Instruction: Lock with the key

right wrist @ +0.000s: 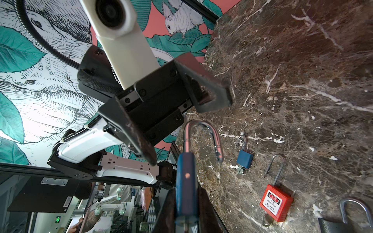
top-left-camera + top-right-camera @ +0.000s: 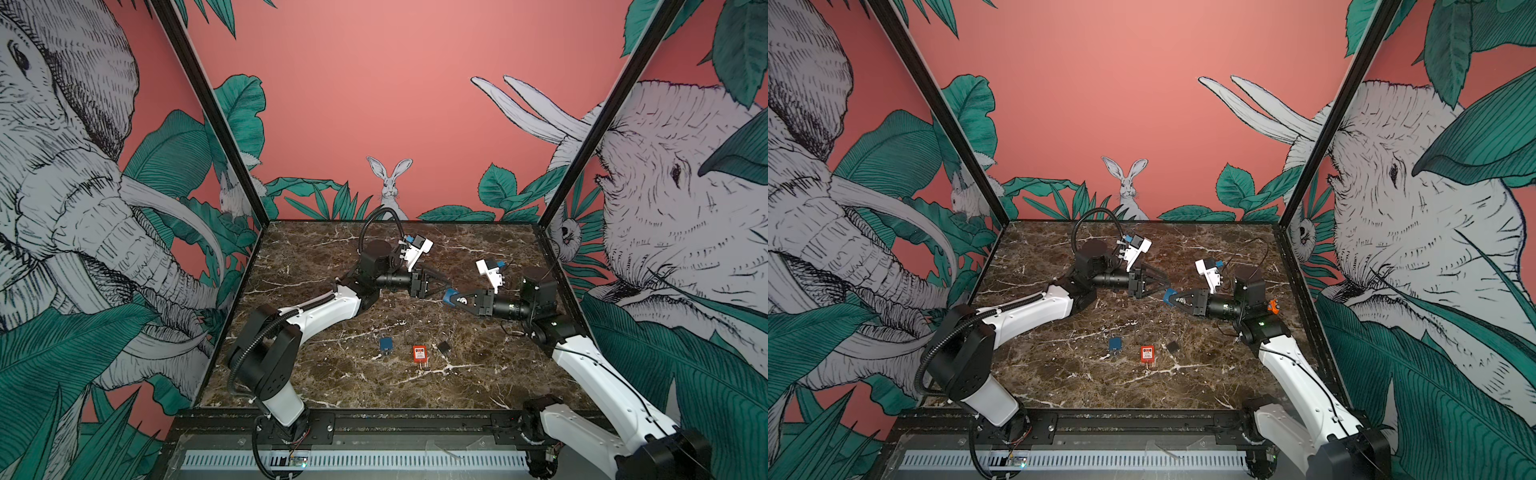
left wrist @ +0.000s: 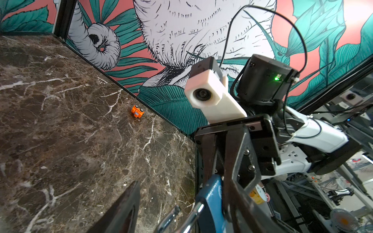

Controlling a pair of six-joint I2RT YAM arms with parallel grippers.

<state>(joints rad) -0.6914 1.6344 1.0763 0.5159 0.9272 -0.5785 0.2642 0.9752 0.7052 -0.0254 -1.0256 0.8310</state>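
The right gripper (image 2: 456,299) reaches toward the middle of the marble surface (image 2: 332,386), above it, with its jaws pinching the body of a blue padlock (image 2: 448,296). In the right wrist view the padlock's (image 1: 186,181) steel shackle (image 1: 203,129) stands open, one leg free of the body. Something metal shows at the base of the body between the jaws, possibly a key, but it is too blurred to tell.

The left gripper (image 2: 446,284) faces it from the other side, jaws spread. In the right wrist view the open shackle sits in the gap between them without clearly touching either.

Three more locks lie in a row on the surface, nearer the front edge and well apart from both arms: a second blue padlock (image 1: 244,159) with a key (image 1: 241,170) in its base, a red padlock (image 1: 276,202) with a long thin shackle, and a black padlock (image 2: 444,345). A small orange object (image 3: 137,112) rests beside the wall on the right.
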